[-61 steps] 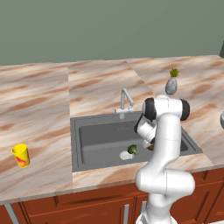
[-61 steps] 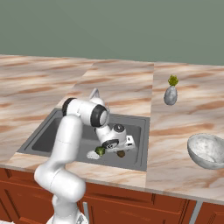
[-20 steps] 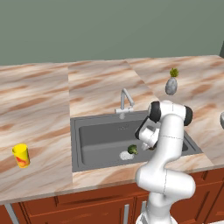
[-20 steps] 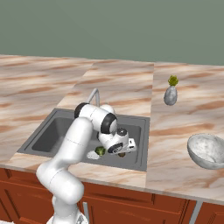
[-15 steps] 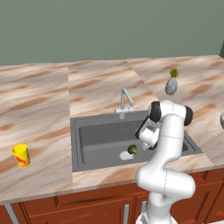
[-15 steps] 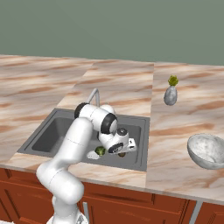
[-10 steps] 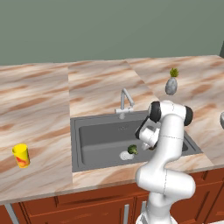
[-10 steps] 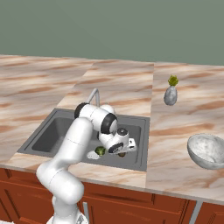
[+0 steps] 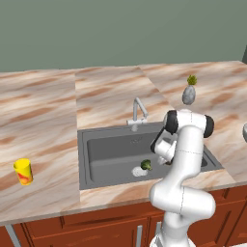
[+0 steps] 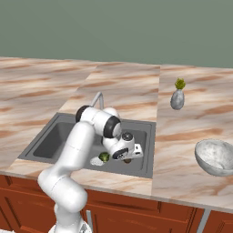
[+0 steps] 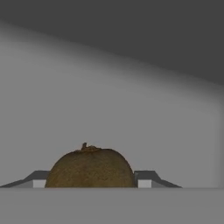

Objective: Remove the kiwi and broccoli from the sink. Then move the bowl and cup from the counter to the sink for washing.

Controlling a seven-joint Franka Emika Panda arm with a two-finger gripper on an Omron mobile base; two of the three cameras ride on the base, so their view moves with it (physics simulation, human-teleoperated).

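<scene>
Kiwi (image 11: pixel 89 168) sat clamped between our gripper's (image 11: pixel 89 180) jaws, down in the sink (image 9: pixel 96 144); broccoli (image 9: pixel 146 165), bowl (image 10: pixel 214 157), cup (image 9: pixel 23 171) remained.

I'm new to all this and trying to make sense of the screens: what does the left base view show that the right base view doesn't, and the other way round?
Left base view alone: the yellow cup standing on the counter left of the sink. Right base view alone: the whole whitish bowl on the counter to the right, and the gripper low in the sink. Both share the sink, the tap, the broccoli by the drain, and the grey vase.
</scene>
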